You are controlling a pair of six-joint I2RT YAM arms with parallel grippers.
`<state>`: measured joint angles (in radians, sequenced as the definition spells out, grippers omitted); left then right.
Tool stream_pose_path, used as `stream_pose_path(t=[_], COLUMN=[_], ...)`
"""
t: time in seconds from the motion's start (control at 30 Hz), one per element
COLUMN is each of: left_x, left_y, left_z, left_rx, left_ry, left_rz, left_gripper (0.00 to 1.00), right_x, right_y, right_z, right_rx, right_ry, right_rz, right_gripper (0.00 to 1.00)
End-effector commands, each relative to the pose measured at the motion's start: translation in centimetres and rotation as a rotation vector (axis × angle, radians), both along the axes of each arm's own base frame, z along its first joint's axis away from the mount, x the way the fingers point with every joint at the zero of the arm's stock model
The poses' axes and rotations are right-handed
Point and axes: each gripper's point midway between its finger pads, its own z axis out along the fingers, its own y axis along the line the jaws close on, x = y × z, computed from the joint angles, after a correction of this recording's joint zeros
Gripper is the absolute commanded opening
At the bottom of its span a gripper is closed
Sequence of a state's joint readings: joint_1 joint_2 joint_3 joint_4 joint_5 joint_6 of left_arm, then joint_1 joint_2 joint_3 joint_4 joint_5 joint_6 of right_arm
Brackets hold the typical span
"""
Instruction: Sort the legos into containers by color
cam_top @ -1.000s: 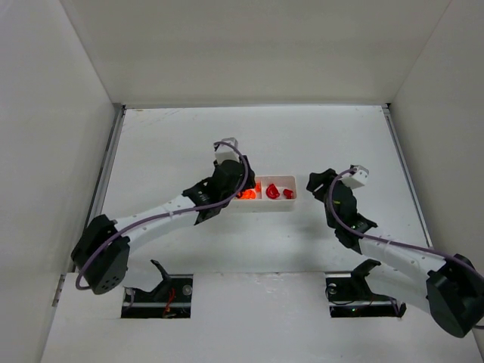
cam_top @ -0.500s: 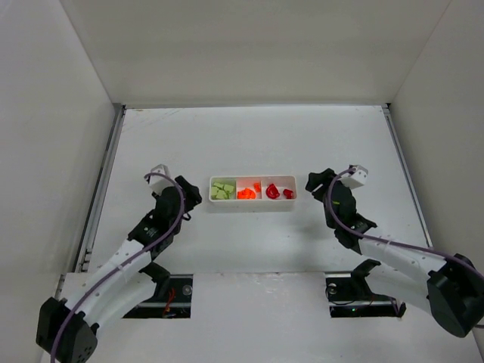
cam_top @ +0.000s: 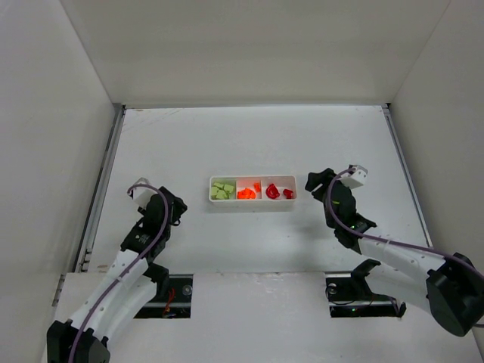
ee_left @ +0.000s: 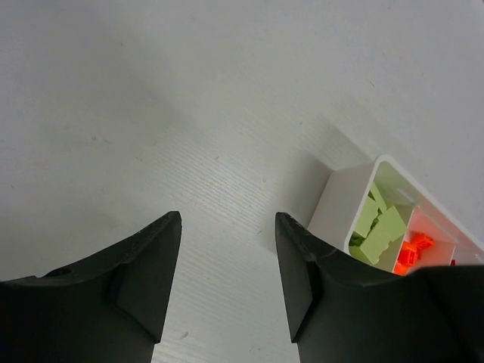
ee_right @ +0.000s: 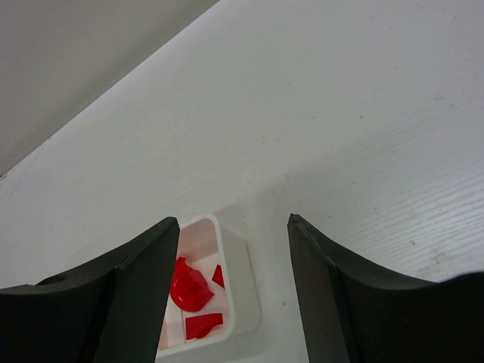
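The white tray (cam_top: 252, 203) lies mid-table. Its left compartment holds pale green legos (cam_top: 222, 189), the middle one orange legos (cam_top: 247, 192), the right one red legos (cam_top: 277, 192). My left gripper (cam_top: 178, 206) is open and empty, left of the tray and apart from it. In the left wrist view the tray's left end (ee_left: 340, 208) shows green legos (ee_left: 378, 231) and orange ones (ee_left: 412, 249). My right gripper (cam_top: 316, 181) is open and empty, just right of the tray. The right wrist view shows the tray's right end (ee_right: 246, 280) with red legos (ee_right: 189, 286).
White walls enclose the table on three sides. A metal rail (cam_top: 102, 189) runs along the left edge and another (cam_top: 401, 174) along the right. Two cut-outs (cam_top: 159, 295) with cables sit at the near edge by the arm bases.
My left arm has drawn back from over the tray's left end to the left and toward me, uncovering the green compartment. The right arm has not moved.
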<state>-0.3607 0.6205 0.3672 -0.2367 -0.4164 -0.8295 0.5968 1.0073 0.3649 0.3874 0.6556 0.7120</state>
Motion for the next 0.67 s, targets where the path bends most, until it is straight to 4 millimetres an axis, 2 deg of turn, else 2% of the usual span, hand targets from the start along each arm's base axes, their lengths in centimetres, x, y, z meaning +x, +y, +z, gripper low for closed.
stream_pose_path(t=[0.0, 0.17, 0.3, 0.63], left_x=[0.5, 1.2, 1.4, 2.6], left_y=[-0.3, -0.9, -0.7, 1.1], left_z=[0.5, -0.5, -1.0, 0.6], left_rx=[-0.026, -0.029, -0.029, 0.045], left_ry=[0.001, 0.015, 0.0, -0.025], left_rz=[0.005, -0.006, -0.002, 0.015], left_gripper=[0.49, 0.49, 0.48, 0.49], right_x=[0.6, 0.9, 0.9, 1.5], right_y=[0.5, 0.2, 1.1, 0.1], right_z=[1.8, 1.1, 1.6, 0.0], right_rx=[0.04, 0.036, 0.054, 0.028], right_ry=[-0.053, -0.032, -0.041, -0.005], right_rz=[0.005, -0.004, 0.039, -0.001], right_gripper=[0.66, 0.66, 0.66, 0.66])
